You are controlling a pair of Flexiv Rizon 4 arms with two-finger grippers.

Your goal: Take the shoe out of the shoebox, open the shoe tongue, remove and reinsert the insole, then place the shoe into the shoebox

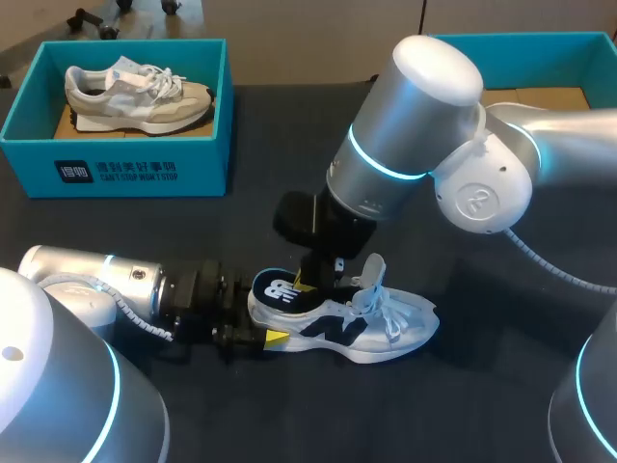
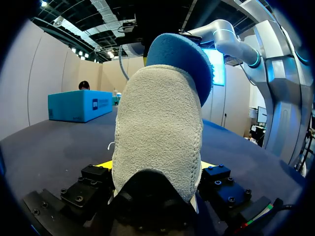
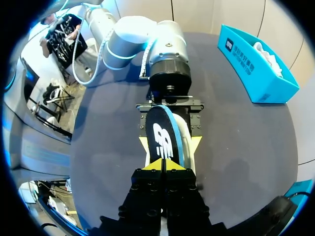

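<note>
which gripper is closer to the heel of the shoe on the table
Left. The left gripper is shut on the shoe at its heel, one finger on each side. The right gripper is just above the shoe's opening, pressing on the insole.

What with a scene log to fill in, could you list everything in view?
white sneaker: 1, white with black, mid-table, heel in the left tool
insole: 1, black with a blue edge, sticking partly out of the white sneaker
beige sneaker: 1, beige and grey, inside the left shoebox
left shoebox: 1, blue, table's far left
right shoebox: 1, blue, table's far right, partly behind the right arm
table: 1, black
left arm: 1, silver, low along the table
right arm: 1, silver, above the white sneaker
left tool: 1, yellow-tipped, shut on the white sneaker's heel
right tool: 1, yellow-tipped, shut, pressing on the insole
</note>
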